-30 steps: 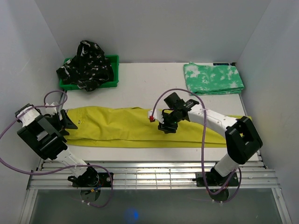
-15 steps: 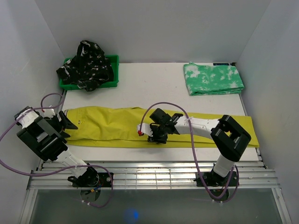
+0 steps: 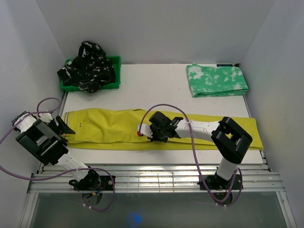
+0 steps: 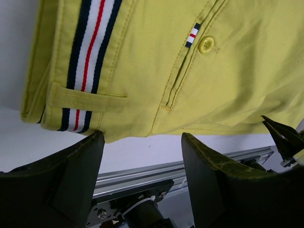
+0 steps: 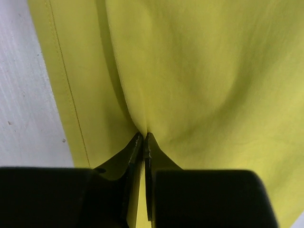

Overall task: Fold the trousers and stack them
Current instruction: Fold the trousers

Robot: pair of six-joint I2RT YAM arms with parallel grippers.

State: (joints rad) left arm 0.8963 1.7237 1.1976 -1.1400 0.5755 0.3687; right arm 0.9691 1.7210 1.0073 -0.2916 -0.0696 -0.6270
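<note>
The long mustard-yellow trousers (image 3: 109, 128) lie flat across the table, waistband to the left. My right gripper (image 3: 151, 134) is shut on a pinch of their cloth (image 5: 190, 85) near the middle, by the near edge. My left gripper (image 3: 64, 126) stands open at the waistband end; its fingers (image 4: 71, 175) straddle bare table just short of the striped waistband (image 4: 90, 52). A green-and-white mottled pair (image 3: 217, 80) lies folded at the back right. A black pair with white pattern (image 3: 88, 66) is heaped in the green bin (image 3: 115, 71).
White walls close in the table on the left, back and right. A metal rail frame (image 3: 156, 176) runs along the near edge, by the arm bases. Purple cables loop off both arms.
My right gripper slid left along the yellow trousers and closed on a fold of cloth. My left gripper shifted slightly toward the near left and stays open.
</note>
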